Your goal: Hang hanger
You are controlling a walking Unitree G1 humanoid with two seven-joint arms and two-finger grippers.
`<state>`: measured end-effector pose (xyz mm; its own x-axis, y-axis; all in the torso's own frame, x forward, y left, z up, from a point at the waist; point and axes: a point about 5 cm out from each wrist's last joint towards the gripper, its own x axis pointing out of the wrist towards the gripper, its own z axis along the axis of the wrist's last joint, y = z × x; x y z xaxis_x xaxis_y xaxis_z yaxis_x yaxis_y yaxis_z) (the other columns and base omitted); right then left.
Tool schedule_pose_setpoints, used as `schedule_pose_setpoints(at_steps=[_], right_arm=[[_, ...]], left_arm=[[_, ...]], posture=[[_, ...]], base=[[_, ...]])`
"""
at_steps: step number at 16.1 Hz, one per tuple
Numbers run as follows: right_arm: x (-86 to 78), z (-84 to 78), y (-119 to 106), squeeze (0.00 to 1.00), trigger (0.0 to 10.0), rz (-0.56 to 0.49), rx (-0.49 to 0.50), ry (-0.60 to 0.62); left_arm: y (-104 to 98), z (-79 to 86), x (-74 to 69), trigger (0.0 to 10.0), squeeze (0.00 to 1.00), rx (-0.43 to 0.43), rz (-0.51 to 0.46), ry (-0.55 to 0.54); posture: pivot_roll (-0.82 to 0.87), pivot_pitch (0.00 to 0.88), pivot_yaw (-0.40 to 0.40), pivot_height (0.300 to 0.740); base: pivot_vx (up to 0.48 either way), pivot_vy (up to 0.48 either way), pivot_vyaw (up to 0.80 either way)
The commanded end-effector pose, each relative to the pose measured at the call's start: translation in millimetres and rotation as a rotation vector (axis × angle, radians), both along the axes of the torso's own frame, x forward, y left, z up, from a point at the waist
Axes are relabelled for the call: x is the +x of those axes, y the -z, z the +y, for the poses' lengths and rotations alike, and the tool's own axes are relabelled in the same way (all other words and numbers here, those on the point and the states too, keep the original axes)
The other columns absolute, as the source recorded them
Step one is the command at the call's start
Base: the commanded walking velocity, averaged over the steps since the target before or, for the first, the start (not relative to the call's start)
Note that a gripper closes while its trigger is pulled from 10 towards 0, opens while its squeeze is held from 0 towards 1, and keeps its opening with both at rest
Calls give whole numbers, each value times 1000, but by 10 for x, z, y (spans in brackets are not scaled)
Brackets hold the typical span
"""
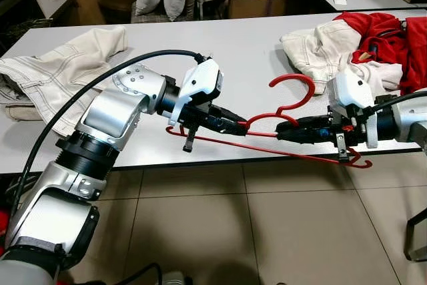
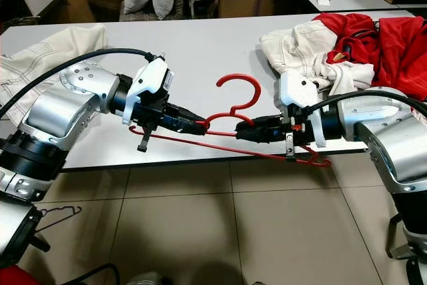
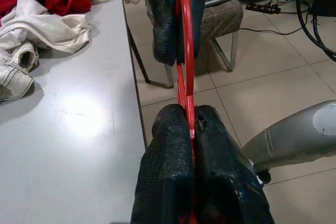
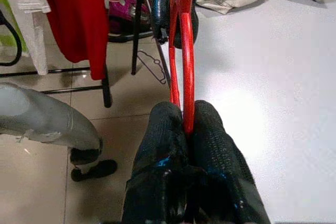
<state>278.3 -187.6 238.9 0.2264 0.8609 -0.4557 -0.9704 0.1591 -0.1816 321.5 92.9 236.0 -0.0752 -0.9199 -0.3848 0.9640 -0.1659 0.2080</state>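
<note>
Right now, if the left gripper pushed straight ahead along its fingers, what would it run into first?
Most likely the right gripper. The left gripper points along the red hanger both are clamped on, and in the left wrist view the other black fingers sit directly ahead, though depth is unclear.

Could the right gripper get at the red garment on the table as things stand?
Probably not yet: the right gripper is shut on the red hanger, which the left gripper also clamps. The red garment lies near its arm, with only the white jacket beside it.
</note>
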Motion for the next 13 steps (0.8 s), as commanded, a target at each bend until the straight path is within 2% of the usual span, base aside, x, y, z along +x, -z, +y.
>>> schedule_pose_setpoints(at_steps=[1,4,5,6,7,9,10,11,13], right_arm=[[6,25,-50,0,0,-8,-1,-19],[-1,17,-45,0,0,-1,-2,-25],[-3,13,-46,0,0,0,-1,-25],[-4,1,-52,0,0,-1,2,-24],[-2,-8,-56,0,0,-2,4,-22],[-9,-34,-59,0,0,-2,5,-16],[-30,-47,-25,0,0,7,0,-12],[-53,-50,14,0,0,18,-3,-9],[-104,-61,104,0,0,42,3,7]], left_arm=[[-102,-19,1,0,0,-17,-7,26],[-128,-25,-8,0,0,-29,-3,34],[-150,-25,4,4078,0,-45,-24,14],[-161,-6,2,10000,55,-52,-9,23],[-162,9,-2,10000,1000,-58,11,33],[-214,36,-12,10000,1000,-106,29,41],[-270,56,-19,10000,522,-167,26,41],[-305,81,-24,10000,0,-208,39,42],[-340,145,-13,10000,0,-257,52,28]], posture=[[-12,0,64,740],[-12,0,63,740],[-14,0,64,740],[-17,0,66,740],[-18,0,67,740],[-19,0,68,740],[-20,0,75,740],[-24,0,82,740],[-23,0,85,740]], base=[[0,0,0],[0,0,0],[0,0,0],[0,0,0],[0,0,0],[0,0,0],[0,0,0],[0,0,0],[0,0,0]])
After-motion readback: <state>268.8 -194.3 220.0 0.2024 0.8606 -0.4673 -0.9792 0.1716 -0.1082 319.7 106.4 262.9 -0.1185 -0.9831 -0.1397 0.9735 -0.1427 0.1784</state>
